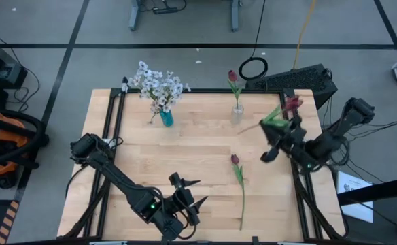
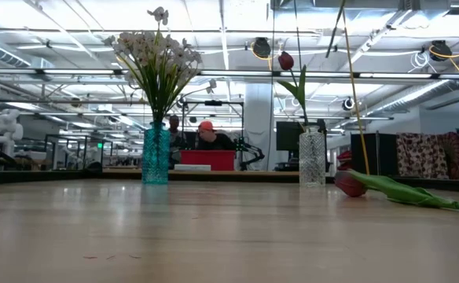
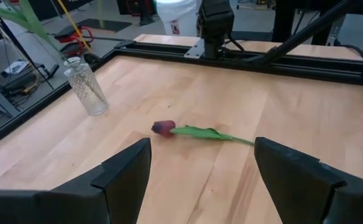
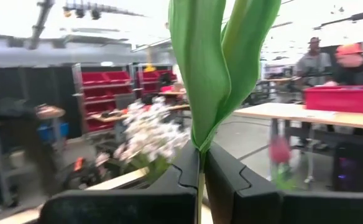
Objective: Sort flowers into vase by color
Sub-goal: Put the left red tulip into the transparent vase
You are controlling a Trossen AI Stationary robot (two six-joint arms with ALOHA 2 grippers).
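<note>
A: Where is the tulip that the right gripper (image 4: 201, 163) holds?

B: The held tulip (image 1: 292, 103) is up in the air over the right side of the worktop (image 1: 198, 150). The jaws are pressed together on its stem, just under the two green leaves, as the right wrist view shows. The stem passes straight between the two dark fingers (image 4: 181, 168).

A: Which way does it point?

B: In the high view its long axis runs slanted, with the dark red bud toward the far right corner and the leaves toward the middle of the worktop. The bud is beyond the jaws, and the leaves are just beside them.

A: And the left gripper (image 3: 200, 171)?

B: It hovers near the front edge of the worktop, with its jaws spread wide and nothing between them. A second tulip (image 3: 197, 131) lies flat ahead of it, not touching it. Its bud points toward the far side in the high view, and its stem runs back toward the front edge.

A: What about the vases?

B: The clear vase (image 1: 236, 113) stands at the far side, upright, with one red tulip (image 1: 233, 79) in it. The blue vase (image 1: 166, 118) stands to its left and holds the white flowers (image 1: 159, 85). The two vases are well apart.

A: Is the held tulip close to the clear vase?

B: It is near, to the right of it, but not touching.
</note>
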